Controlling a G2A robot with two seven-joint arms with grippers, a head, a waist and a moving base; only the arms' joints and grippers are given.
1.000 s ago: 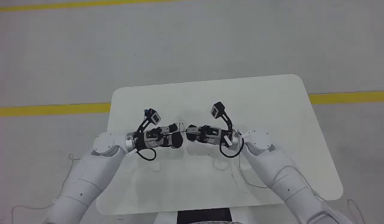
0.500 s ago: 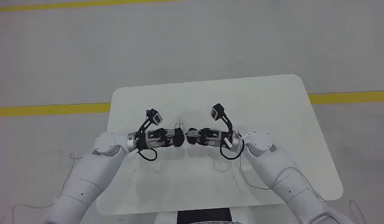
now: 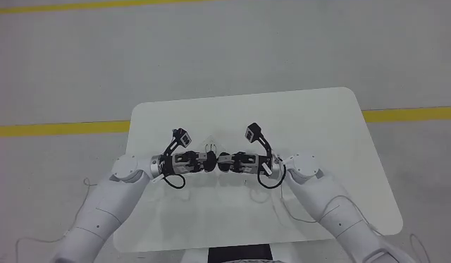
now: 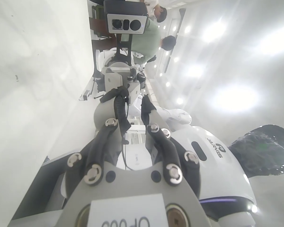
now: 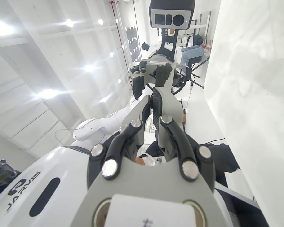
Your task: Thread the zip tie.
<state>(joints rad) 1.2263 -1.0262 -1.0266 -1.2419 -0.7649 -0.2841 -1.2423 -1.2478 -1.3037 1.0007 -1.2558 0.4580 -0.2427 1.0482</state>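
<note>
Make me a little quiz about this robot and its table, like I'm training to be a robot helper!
1. True or false: the left gripper and the right gripper are at opposite ends of the table.
2. Which colour is the table? A white, B red, C green.
3. Fill the gap: the floor stripes are ___.

Key: 1 false, they face each other closely above the table's middle. 2 A. 3 yellow.
</note>
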